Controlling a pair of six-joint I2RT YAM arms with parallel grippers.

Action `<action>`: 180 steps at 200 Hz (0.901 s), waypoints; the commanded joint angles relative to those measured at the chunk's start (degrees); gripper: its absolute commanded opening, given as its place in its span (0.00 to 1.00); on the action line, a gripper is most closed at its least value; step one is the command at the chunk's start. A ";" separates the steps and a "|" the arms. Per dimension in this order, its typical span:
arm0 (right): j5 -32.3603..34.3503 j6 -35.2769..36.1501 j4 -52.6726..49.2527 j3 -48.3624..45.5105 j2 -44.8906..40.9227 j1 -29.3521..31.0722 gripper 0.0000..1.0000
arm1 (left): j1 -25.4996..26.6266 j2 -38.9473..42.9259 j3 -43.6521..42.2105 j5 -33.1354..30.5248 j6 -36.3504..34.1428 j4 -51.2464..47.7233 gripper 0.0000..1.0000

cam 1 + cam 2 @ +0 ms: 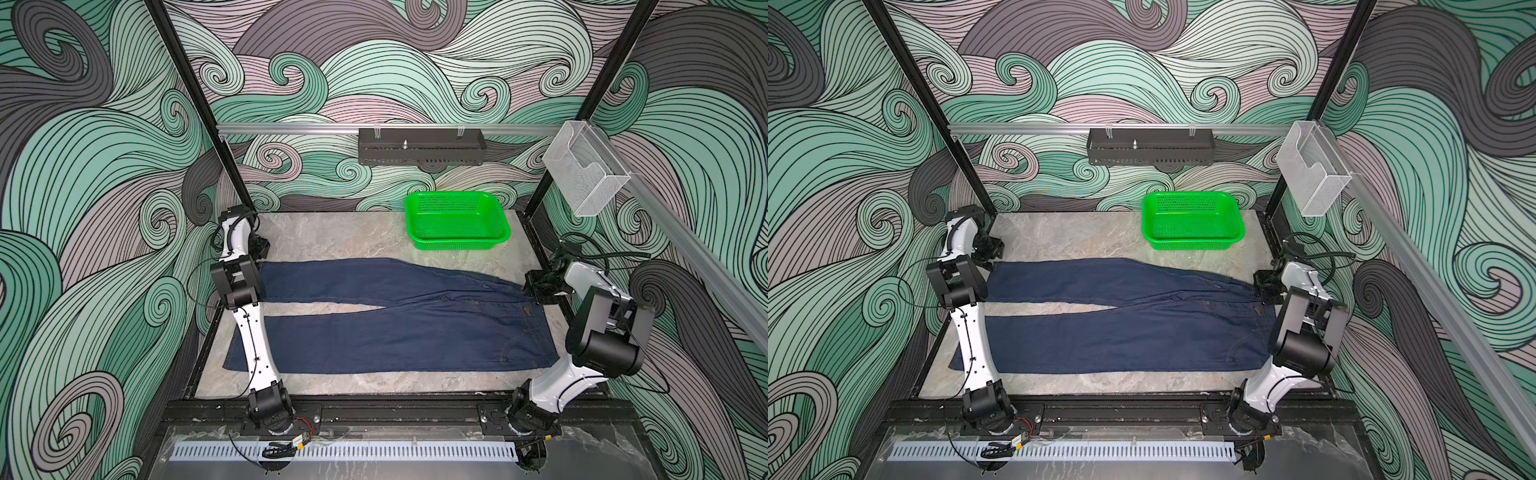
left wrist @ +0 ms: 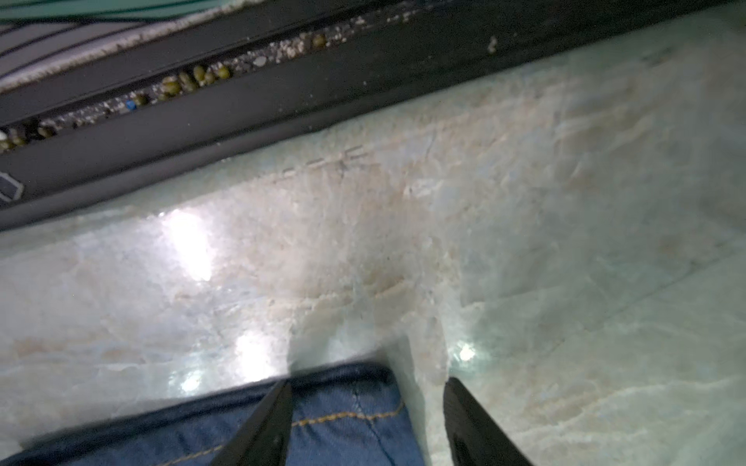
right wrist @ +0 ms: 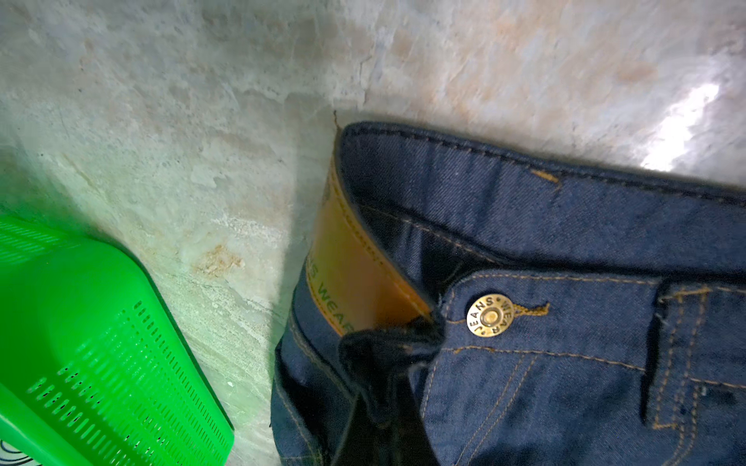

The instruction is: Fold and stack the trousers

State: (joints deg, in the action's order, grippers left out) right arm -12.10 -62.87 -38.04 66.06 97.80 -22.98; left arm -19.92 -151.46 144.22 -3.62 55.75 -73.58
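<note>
Left fingers [image 2: 266,431] cropped, astride trousers [image 2: 343,403] hem, right fingers [image 3: 379,371] blurred, pinching waistband

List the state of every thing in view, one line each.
trousers: unfolded, spread flat, legs apart.
left pincer: open, jaws straddling a hem corner of the far leg.
right pincer: shut on the trousers at the waistband.
green basket: upright, empty.

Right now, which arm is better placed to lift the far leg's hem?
Left. The left claw straddles that hem of the trousers, jaws apart, likely ready to pinch. The right claw is at the opposite end, shut on the waistband.
</note>
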 commanded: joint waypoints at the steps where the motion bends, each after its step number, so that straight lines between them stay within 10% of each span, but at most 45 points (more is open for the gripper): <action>1: -0.12 0.05 -0.13 -0.27 -1.64 0.42 0.00 | 0.80 -2.78 1.15 -1.75 -0.68 -1.74 0.50; 110: 0.66 0.09 -1.46 0.29 -2.78 0.39 0.00 | 0.63 -1.36 4.61 -0.13 -1.08 -0.41 0.00; 180: 0.96 0.44 -5.26 6.47 -4.96 -1.73 0.00 | -2.91 8.12 3.41 3.87 -4.95 3.78 0.00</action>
State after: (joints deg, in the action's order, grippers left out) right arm -12.03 -62.78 -40.84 69.89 95.48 -23.44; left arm -20.36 -150.34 146.96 -1.43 53.23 -71.81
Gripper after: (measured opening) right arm 0.056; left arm 0.055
